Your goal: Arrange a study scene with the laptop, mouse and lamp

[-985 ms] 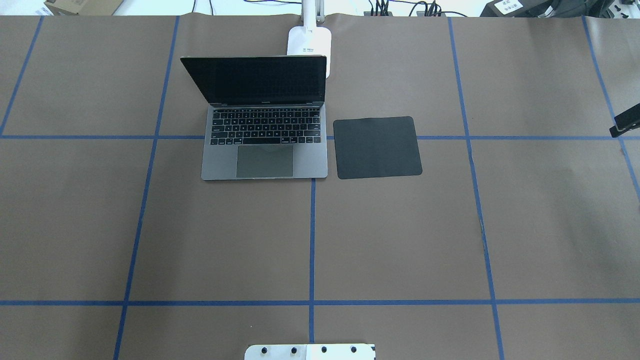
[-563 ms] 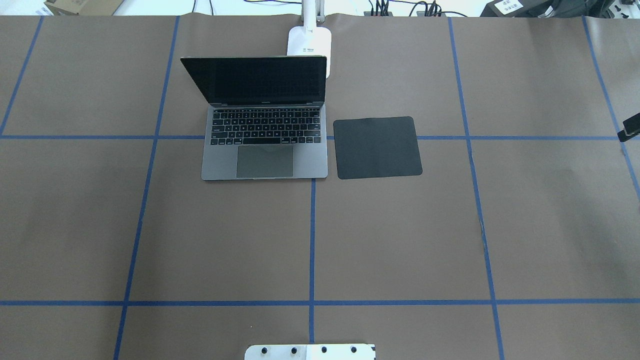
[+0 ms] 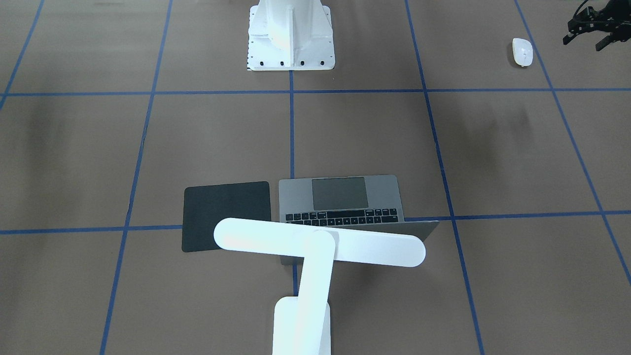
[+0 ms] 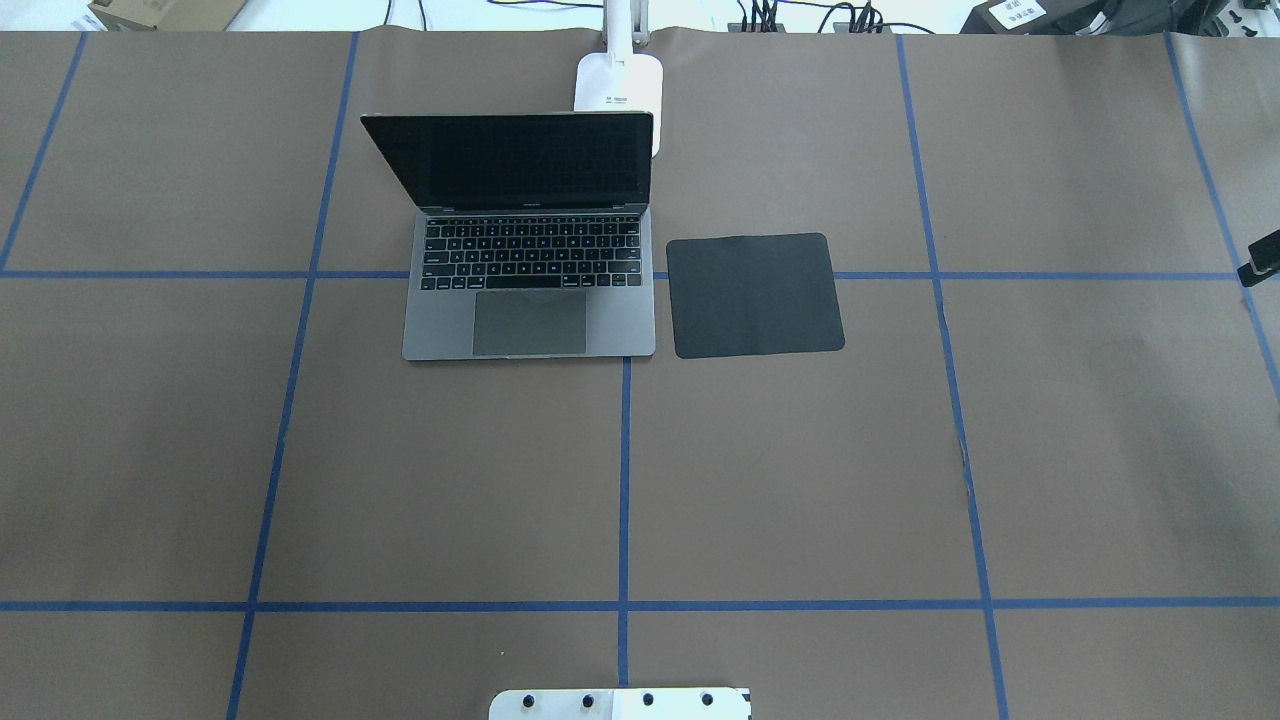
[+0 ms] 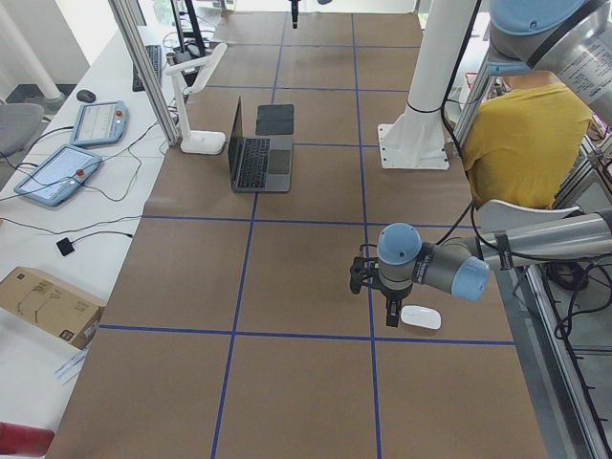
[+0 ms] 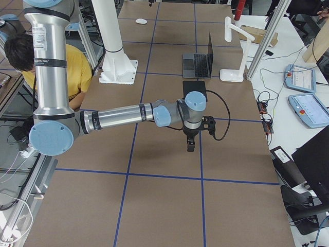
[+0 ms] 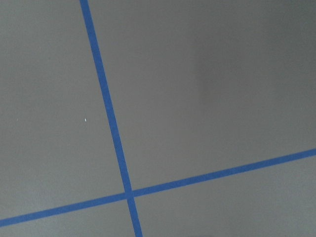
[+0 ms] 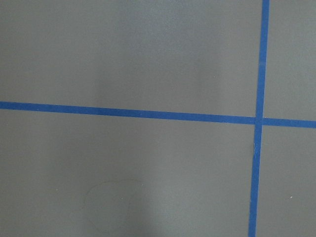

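The grey laptop [image 4: 530,300] stands open at the far middle of the table, its screen dark. Behind it is the white lamp [image 3: 319,244], its foot [image 4: 618,85] near the far edge. The white mouse [image 3: 522,52] lies alone near the robot's side, far out on the left. My left gripper [image 3: 586,37] hovers just beside the mouse, open and holding nothing. Only the tip of my right gripper [image 4: 1262,260] shows at the overhead view's right edge; it hangs over bare table [image 6: 190,145], and whether it is open or shut is unclear.
A flat black square pad [image 4: 755,295] lies just right of the laptop. The white robot pedestal [image 3: 291,34] stands at the near middle. Blue tape lines cross the brown table cover [image 4: 800,480]. A person in a yellow shirt [image 6: 77,67] sits behind the robot.
In the overhead view the right gripper's tip has slid further toward the right edge, so less of it shows. Laptop, pad and lamp have not moved.
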